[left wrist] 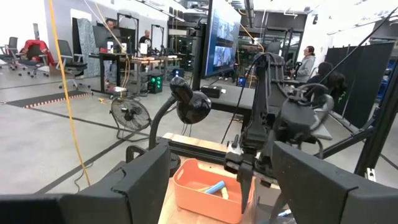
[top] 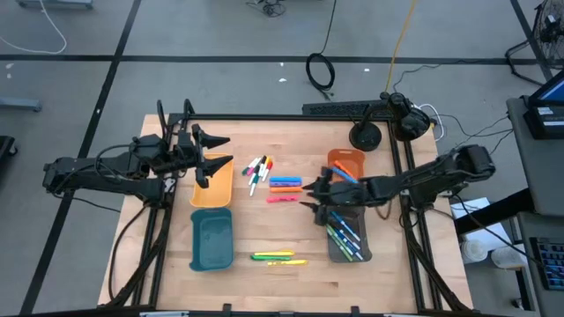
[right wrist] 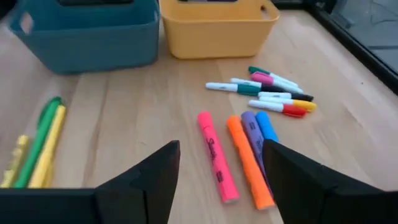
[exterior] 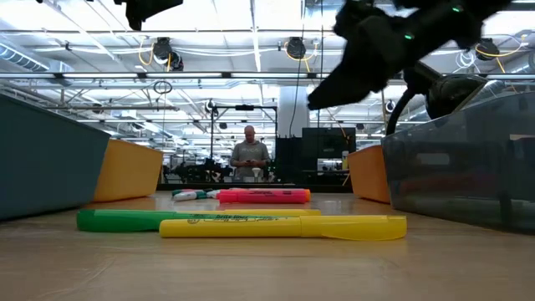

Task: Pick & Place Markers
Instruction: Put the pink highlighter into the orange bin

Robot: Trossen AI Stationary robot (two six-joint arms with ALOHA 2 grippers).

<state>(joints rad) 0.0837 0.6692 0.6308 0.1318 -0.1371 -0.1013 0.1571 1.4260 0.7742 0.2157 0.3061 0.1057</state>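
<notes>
The right tool point(top: 310, 195), jaws wide and empty, faces the highlighters point(top: 284, 188) between trays, so reaching and closing on one seems next.

Left arm: my left gripper point(top: 214, 156) hangs raised, fingers spread, empty.
Right arm: my right gripper point(top: 310, 195) hangs low, fingers spread, empty.

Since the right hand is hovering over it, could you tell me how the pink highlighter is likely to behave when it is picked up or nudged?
The pink highlighter looks like a rigid plastic stick, so it should stay stiff. Its rounded body lies flat on the table, so a sideways nudge may roll it. The orange highlighter lies close beside it and could be bumped.
</notes>
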